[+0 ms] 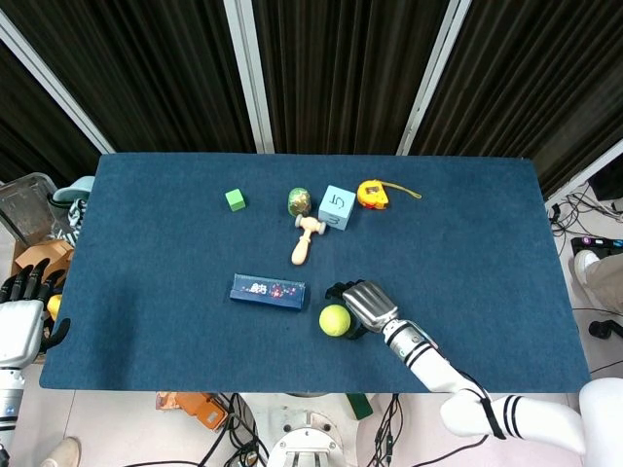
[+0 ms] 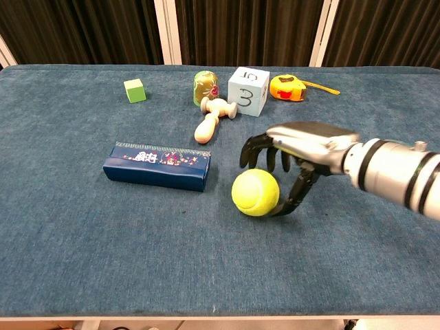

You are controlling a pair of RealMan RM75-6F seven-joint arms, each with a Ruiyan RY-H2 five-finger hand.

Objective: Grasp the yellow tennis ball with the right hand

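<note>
The yellow tennis ball (image 1: 335, 320) (image 2: 255, 193) lies on the blue table (image 1: 146, 253), near the front and middle. My right hand (image 1: 366, 304) (image 2: 302, 148) arches over it from the right. The dark fingers (image 2: 265, 150) curve above the ball's far side, and the thumb (image 2: 297, 192) touches its right side. The fingers are still apart and do not grip the ball. My left hand (image 1: 19, 326) hangs off the table's left edge, holding nothing, seen only in the head view.
A dark blue box (image 2: 157, 166) lies just left of the ball. At the back stand a wooden mallet (image 2: 210, 118), a green patterned egg (image 2: 203, 86), a pale blue number cube (image 2: 248, 90), an orange tape measure (image 2: 289, 88) and a green cube (image 2: 135, 90).
</note>
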